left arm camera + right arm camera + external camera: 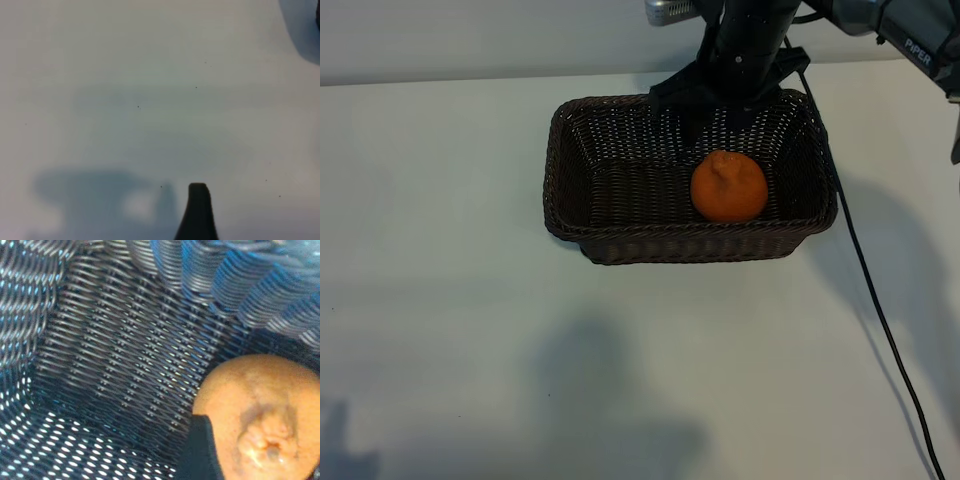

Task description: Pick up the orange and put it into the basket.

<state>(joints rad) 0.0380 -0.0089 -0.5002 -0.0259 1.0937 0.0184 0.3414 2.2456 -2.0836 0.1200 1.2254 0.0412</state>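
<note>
The table point(450, 300) is a plain white surface, matte and bare across its whole near half, marked only by soft grey shadows of the arms that spread over the front edge and down the right side. A pale wall runs along the back. A thin black cable point(876, 310) trails from the right arm across the tabletop towards the near right corner.

The basket point(570, 215), dark brown wicker, sits towards the back of the table, right of centre. The orange point(728, 186) lies inside it on the woven floor, in the right-hand half and close to the near wall, stem nub facing up.

The right gripper point(728, 95) hangs over the basket's far rim, above and behind the orange; its wrist camera shows one dark finger point(200, 452) beside the fruit, not clamped on it, the jaws standing apart.

The left gripper point(197, 212) is parked over bare table, one fingertip showing, jaws wide by all signs
</note>
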